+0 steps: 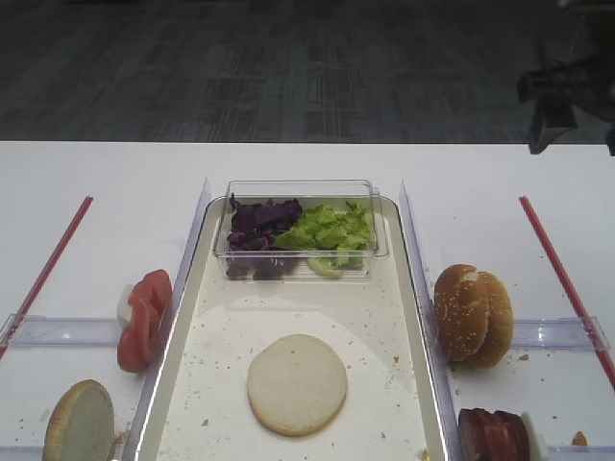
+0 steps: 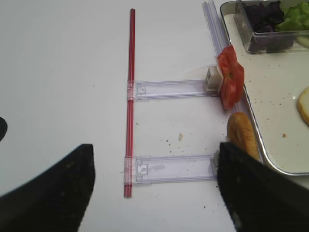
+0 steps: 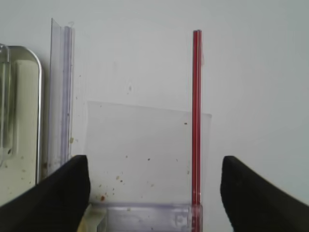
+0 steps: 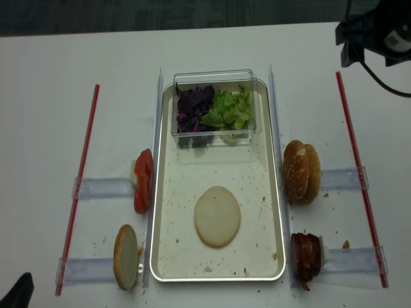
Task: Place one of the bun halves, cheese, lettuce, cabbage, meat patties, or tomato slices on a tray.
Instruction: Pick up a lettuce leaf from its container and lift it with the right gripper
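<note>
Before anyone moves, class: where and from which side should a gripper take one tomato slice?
Take the end slice of the tomato slices by its top rim, from straight above. They stand on edge in a row beside the tray, so the thin upper rims are exposed while the faces press together.

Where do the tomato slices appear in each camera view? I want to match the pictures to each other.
Exterior high: tomato slices at the left, outside the tray's left rim.
Realsense: tomato slices left of centre, beside the tray's left rim.
Left wrist: tomato slices upper right, standing on edge against the tray.
Right wrist: not in it.
Shared landmark: the left red strip, on the slices' outer side.
</note>
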### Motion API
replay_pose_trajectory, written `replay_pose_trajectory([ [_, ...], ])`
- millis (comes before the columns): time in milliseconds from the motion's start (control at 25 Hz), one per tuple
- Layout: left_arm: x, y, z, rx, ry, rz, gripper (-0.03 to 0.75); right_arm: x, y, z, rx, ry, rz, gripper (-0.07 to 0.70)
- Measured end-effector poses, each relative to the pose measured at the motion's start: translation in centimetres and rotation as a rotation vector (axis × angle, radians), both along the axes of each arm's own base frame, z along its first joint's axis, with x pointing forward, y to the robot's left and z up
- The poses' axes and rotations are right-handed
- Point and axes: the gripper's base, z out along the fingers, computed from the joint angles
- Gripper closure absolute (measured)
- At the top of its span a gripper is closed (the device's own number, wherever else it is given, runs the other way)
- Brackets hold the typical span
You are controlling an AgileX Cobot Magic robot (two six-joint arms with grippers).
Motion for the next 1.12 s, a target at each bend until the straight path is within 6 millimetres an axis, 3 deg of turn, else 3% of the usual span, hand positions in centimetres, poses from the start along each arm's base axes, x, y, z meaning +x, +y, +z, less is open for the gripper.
replay_pose_trajectory([
  [240, 0.0, 0.0, 0.0, 0.0, 0.0, 0.0, 0.225, 5.4, 0.5, -3.1, 0.002, 0.066, 0.031, 0.056],
  [440, 0.0, 0.1, 0.0, 0.005, 0.0, 0.004, 0.225, 8.4, 0.6, -5.7, 0.002, 0.101, 0.039, 0.057],
  [720, 0.0, 0.0, 0.0, 0.0, 0.0, 0.0, 0.225, 9.6, 0.7, -8.3, -0.001, 0.151, 0.046, 0.07],
  [1120, 0.0, 0.0, 0.0, 0.0, 0.0, 0.0, 0.225, 9.6, 1.5, -8.3, 0.016, 0.149, 0.084, 0.117],
])
